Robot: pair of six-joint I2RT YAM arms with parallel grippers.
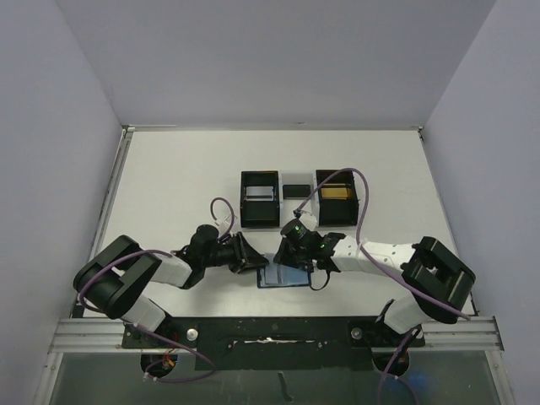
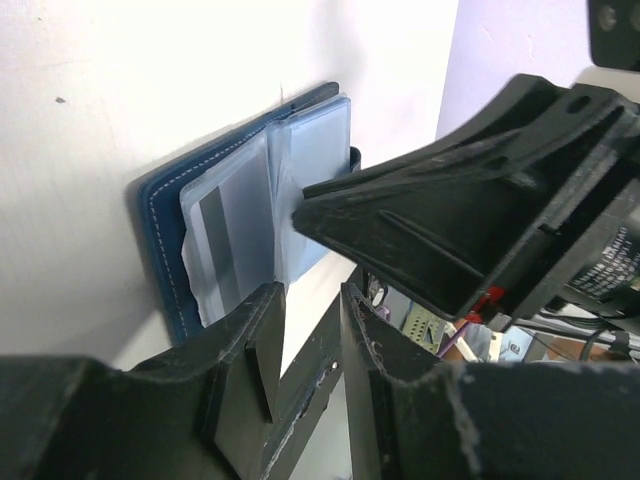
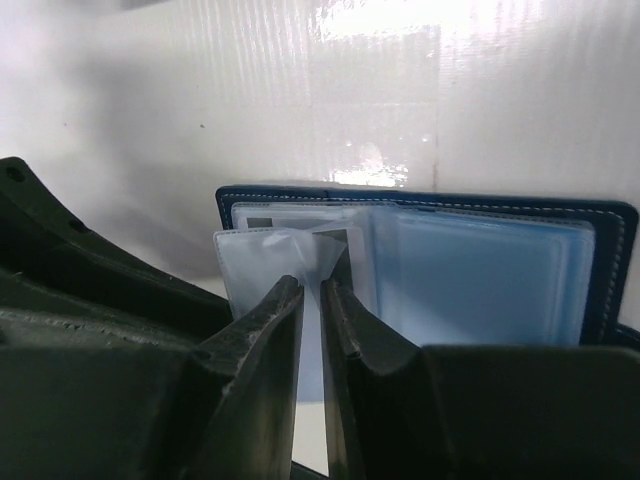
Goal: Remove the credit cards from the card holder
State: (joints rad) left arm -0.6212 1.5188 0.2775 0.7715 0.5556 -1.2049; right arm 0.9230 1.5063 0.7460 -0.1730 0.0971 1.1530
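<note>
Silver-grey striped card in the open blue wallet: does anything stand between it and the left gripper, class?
Yes. The silver-grey striped card sits inside a translucent plastic sleeve of the dark blue wallet, so film covers it. The right gripper pinches a clear sleeve beside it.

Count around the card holder [image 1: 283, 277]
One holder, one striped card [image 2: 215, 240] inside; beyond it two black boxes [image 1: 259, 221], one tray [image 1: 295, 180], three cards [image 1: 259, 192].

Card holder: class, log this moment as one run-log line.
card holder: open, flat on table | right gripper: pinching clear sleeve | left gripper: open, at sleeve edge | credit card: in sleeve
</note>
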